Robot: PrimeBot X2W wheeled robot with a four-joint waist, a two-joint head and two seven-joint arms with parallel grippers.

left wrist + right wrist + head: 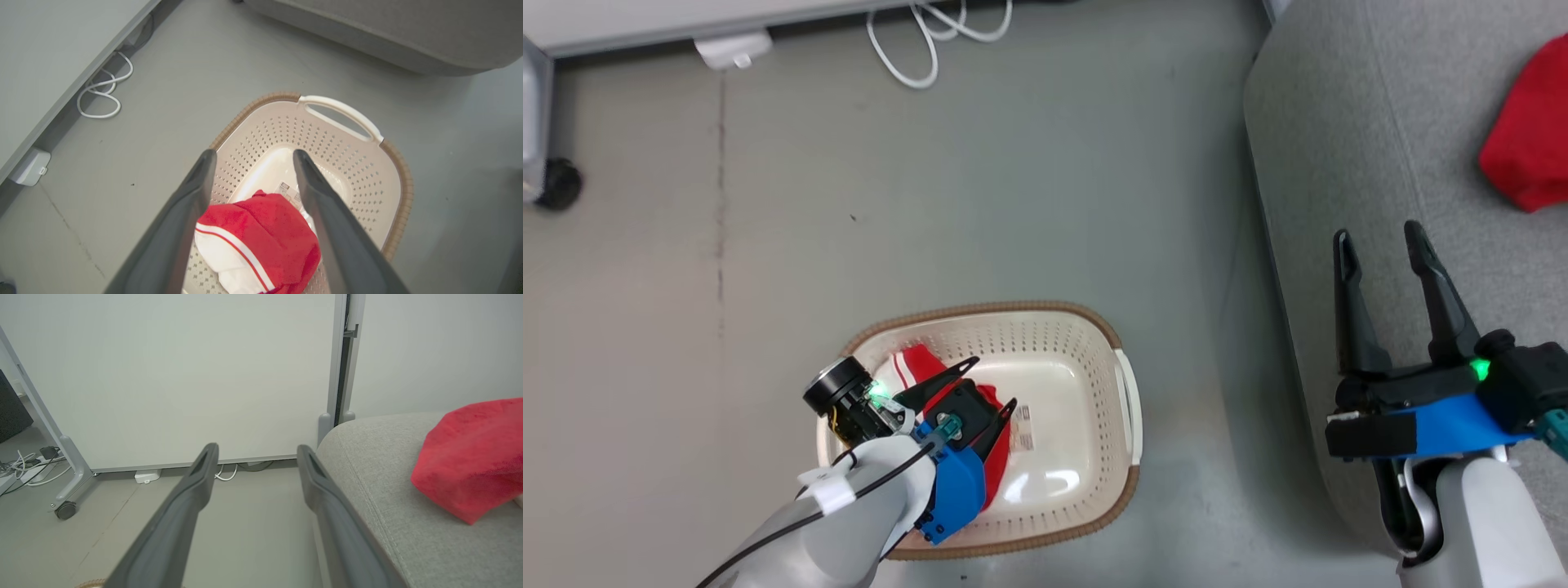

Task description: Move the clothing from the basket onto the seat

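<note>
The cream basket [1086,343] with its brown rim stands on the floor at the bottom centre of the head view. Inside it lies a red garment [261,237] with white panels and stripes, and the barcode sticker shows beside it. My left gripper [990,385] hangs open just above that garment, fingers either side of it, nothing held. A second red garment [1527,139] lies on the light-grey seat [1347,147] at the right. My right gripper [1379,235] is open and empty over the seat's left edge.
Grey floor surrounds the basket. White cables [931,41] and a small white box [731,47] lie along the wall panel at the top. A castor [556,184] of a rolling stand sits at the far left.
</note>
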